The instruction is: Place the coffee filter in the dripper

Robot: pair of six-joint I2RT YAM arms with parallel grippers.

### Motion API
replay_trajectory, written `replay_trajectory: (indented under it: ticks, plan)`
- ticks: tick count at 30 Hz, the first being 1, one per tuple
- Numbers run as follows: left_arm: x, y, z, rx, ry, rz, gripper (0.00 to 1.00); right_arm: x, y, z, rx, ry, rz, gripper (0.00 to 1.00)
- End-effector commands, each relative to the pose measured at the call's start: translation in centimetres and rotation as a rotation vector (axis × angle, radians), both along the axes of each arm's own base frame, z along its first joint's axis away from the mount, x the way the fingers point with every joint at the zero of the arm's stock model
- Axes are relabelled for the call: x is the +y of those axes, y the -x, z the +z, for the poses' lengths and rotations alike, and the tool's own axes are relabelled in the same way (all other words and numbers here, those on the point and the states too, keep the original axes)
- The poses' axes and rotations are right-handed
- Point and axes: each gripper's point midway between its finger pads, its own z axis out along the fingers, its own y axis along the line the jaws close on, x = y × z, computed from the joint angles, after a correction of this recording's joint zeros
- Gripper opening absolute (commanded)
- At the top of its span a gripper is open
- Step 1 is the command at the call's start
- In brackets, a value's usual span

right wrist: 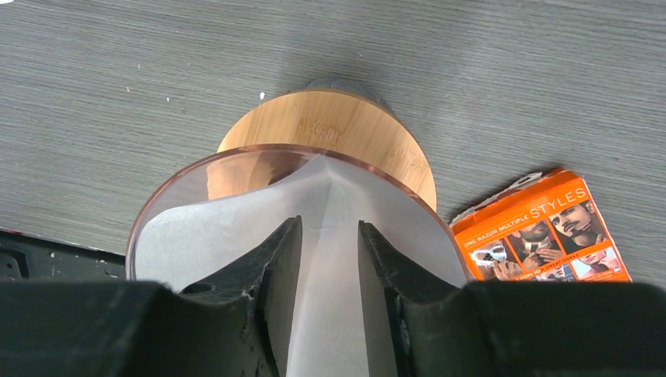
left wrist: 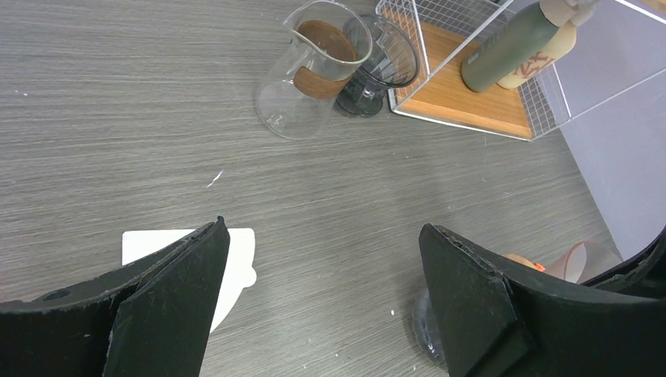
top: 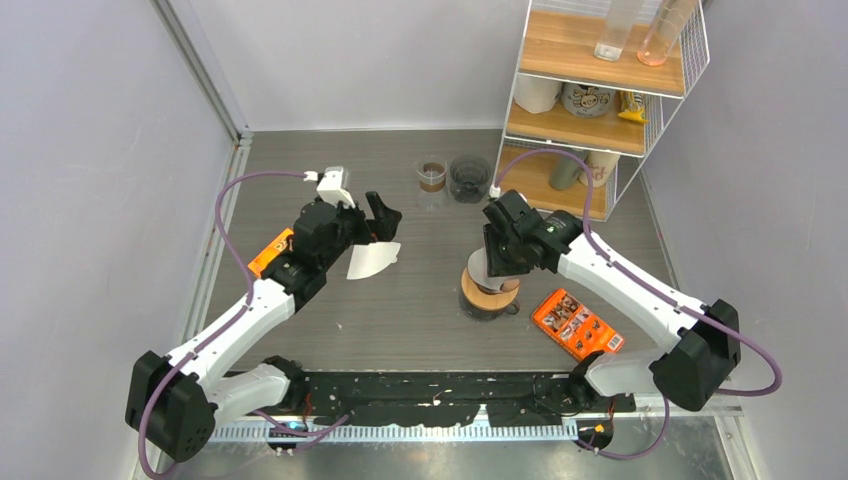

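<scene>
Top view: left gripper wide open left of centre, above a flat white filter on the table; right gripper down at the dripper, centre frame. Left wrist: 2 fingers far apart, holding nothing, flat white filter partly behind the lower-left one. Right wrist: jaws narrow, coffee filter sits inside the dripper and shows in the gap, can't tell if pinched.
</scene>
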Motion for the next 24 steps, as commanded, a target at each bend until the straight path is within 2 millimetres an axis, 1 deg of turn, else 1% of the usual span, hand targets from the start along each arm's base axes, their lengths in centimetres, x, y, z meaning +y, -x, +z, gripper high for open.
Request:
replay_trajectory:
  ticks: [1,5,6,7,10,11,12,13,14,15,16,18,20,21,23,24]
  plan:
    - [-0.4,-0.5,2.9,-0.073,0.038,-0.015,1.00,0.7,-1.1,3.3,-0.105,-0.074,-0.015,0.40]
    - [-0.4,-0.4,3.1,-0.076,0.043,-0.018,1.00,0.8,-1.2,4.9,-0.145,-0.104,-0.004,0.44]
    - [-0.4,-0.4,3.2,-0.078,0.046,-0.019,1.00,0.8,-1.3,5.8,-0.167,-0.117,-0.001,0.45]
    - [-0.5,-0.3,3.3,-0.078,0.047,-0.021,1.00,0.8,-1.3,6.2,-0.182,-0.118,0.004,0.48]
    - [-0.6,-0.2,3.3,-0.079,0.050,-0.028,1.00,0.5,-1.6,8.5,-0.249,-0.144,0.013,0.57]
    - [-0.6,-0.2,3.4,-0.079,0.051,-0.029,0.99,0.3,-1.7,9.0,-0.269,-0.140,0.012,0.63]
    - [-0.6,-0.1,3.4,-0.080,0.052,-0.029,1.00,0.1,-1.8,9.9,-0.295,-0.151,0.010,0.67]
    - [-0.6,-0.1,3.5,-0.082,0.053,-0.031,1.00,-0.3,-2.0,10.4,-0.319,-0.142,0.002,0.74]
    - [-0.6,-0.1,3.6,-0.082,0.055,-0.032,1.00,-0.6,-2.0,11.2,-0.345,-0.146,-0.008,0.86]
    - [-0.6,0.0,3.6,-0.082,0.055,-0.033,1.00,-1.2,-2.3,11.6,-0.371,-0.132,-0.027,0.90]
    - [-0.6,0.0,3.6,-0.082,0.056,-0.032,1.00,-1.6,-2.3,12.2,-0.395,-0.131,-0.039,0.99]
    - [-0.5,0.0,3.7,-0.084,0.055,-0.030,1.00,-2.8,-2.6,12.8,-0.438,-0.113,-0.083,0.96]
    - [-0.4,0.0,3.7,-0.083,0.054,-0.026,1.00,-4.4,-3.1,13.1,-0.485,-0.082,-0.164,0.96]
    - [-0.4,0.0,3.6,-0.080,0.052,-0.024,1.00,-4.8,-3.1,13.5,-0.507,-0.090,-0.187,0.95]
    - [-0.2,0.0,3.6,-0.073,0.049,-0.013,1.00,-6.4,-3.6,13.0,-0.525,-0.076,-0.259,0.96]
    - [0.0,0.1,3.5,-0.067,0.046,-0.008,1.00,-6.8,-4.0,13.1,-0.538,-0.081,-0.285,0.95]
